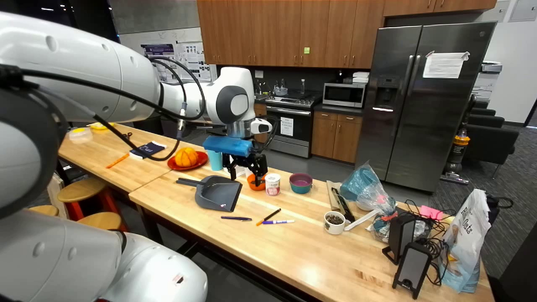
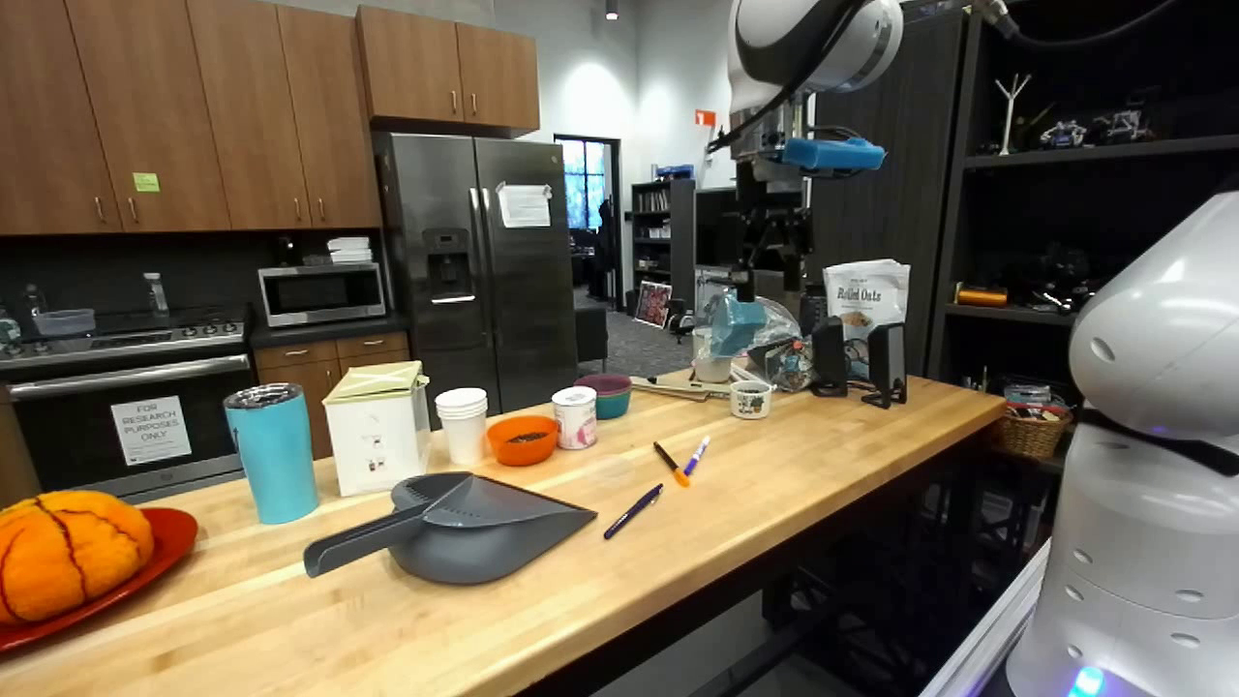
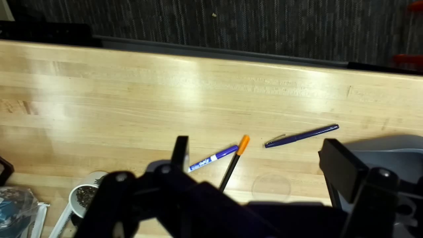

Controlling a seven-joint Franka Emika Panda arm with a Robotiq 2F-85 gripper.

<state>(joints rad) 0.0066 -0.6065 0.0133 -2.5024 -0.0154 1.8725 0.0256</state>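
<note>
The gripper (image 3: 257, 153) stood above the wooden tabletop (image 3: 132, 99), jaws wide, nothing held. On the wrist view's clock face, centred between the fingertips, the orange-capped black pen (image 3: 235, 163) lay nearest, towards eight; the purple-capped dry-erase marker (image 3: 213, 158) lay at nine, apparently touching it; the navy pen (image 3: 301, 136), towards two; the grey dustpan (image 3: 393, 156), at three. Progress, as judged: no grasp was yet made; both pens and the marker lay loose.

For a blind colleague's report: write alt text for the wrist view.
Open, empty gripper above a wooden table bearing a purple-capped marker, an orange-ended black pen and a dark purple pen. A gray dustpan partly shows at right.
</note>
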